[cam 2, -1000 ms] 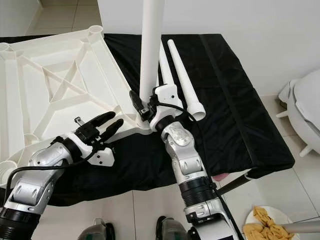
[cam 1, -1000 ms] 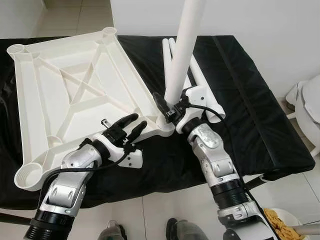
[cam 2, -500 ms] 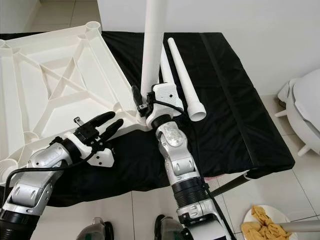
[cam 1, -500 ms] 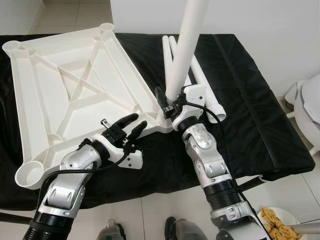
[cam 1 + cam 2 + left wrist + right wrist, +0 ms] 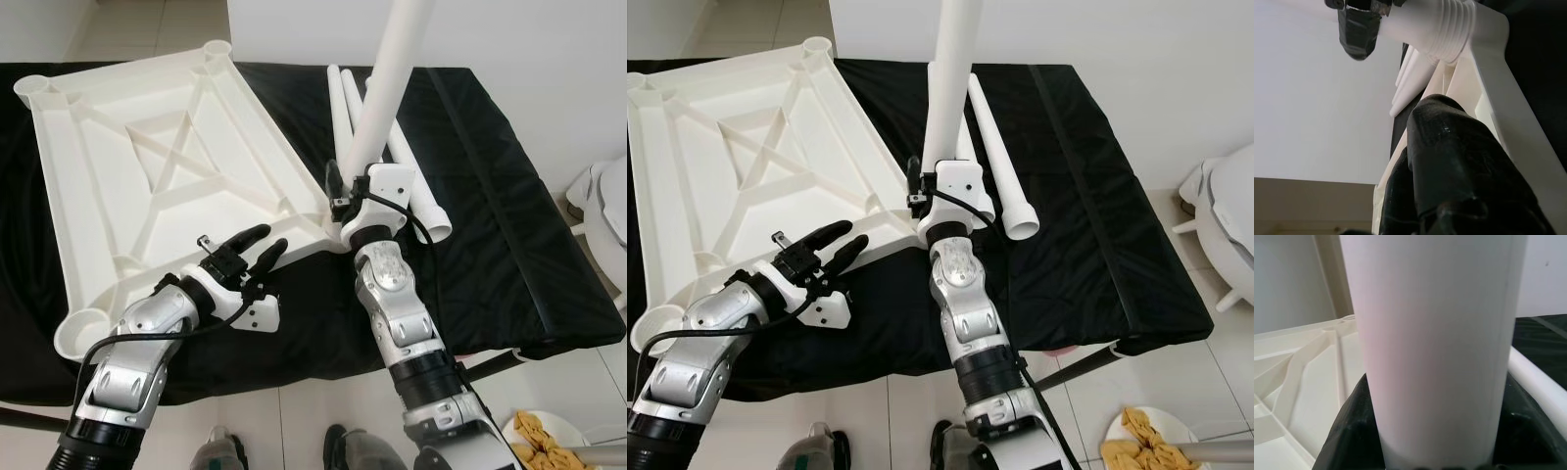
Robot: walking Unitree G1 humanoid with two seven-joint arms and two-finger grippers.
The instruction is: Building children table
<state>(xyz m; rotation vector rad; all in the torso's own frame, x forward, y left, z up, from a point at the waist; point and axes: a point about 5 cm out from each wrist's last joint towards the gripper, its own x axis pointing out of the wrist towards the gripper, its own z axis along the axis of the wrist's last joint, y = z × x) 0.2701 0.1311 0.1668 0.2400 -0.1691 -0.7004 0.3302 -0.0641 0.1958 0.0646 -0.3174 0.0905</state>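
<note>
Table leg held upright at the tabletop's corner

The right gripper (image 5: 345, 199) is clamped on the white table leg (image 5: 390, 83), standing at the near corner socket of the upturned tabletop (image 5: 147, 186) on black cloth (image 5: 490, 196); left gripper (image 5: 257, 247) hovers beside, fingers spread

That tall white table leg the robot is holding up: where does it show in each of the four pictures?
Left eye view: the table leg rises from centre to the top edge, above the right gripper.
Right eye view: it stands just right of centre, leaning slightly.
Left wrist view: its ribbed base crosses the top, in the tabletop's corner.
Right wrist view: it stands large in the middle.
Shared landmark: the upturned white tabletop.
</note>
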